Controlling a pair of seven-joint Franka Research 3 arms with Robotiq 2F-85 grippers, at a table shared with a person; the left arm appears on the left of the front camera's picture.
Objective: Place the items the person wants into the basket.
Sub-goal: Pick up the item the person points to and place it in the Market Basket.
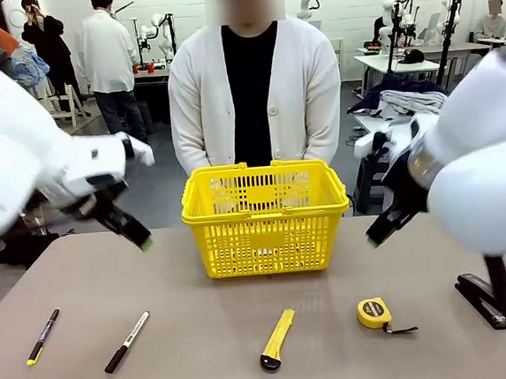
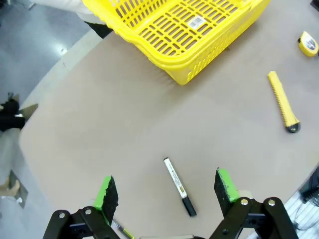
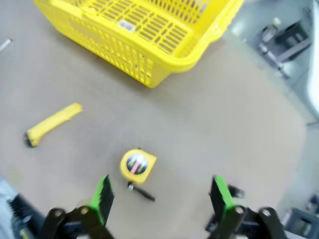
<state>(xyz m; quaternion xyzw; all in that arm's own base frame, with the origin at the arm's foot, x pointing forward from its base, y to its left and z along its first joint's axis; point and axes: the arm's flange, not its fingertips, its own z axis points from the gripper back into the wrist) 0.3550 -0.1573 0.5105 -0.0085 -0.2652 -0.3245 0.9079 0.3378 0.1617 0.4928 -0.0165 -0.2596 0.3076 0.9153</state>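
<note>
**A:** Front view?

**B:** The basket (image 1: 267, 233) sits mid-table before the person (image 1: 253, 92). The black marker (image 1: 42, 336) and white marker (image 1: 127, 341) lie left and the tape measure (image 1: 375, 313) right. The right arm half hides the stapler (image 1: 480, 298).

**A:** Left wrist?

**B:** The left gripper (image 2: 165, 188) is spread wide over the white marker. The black marker is cut off at the bottom edge.

**A:** Right wrist?

**B:** It's blurry. The right gripper (image 3: 160, 193) is spread wide, holding nothing, above the tape measure.

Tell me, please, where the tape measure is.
Front view: the tape measure lies right of centre on the table, between the utility knife and the stapler.
</note>
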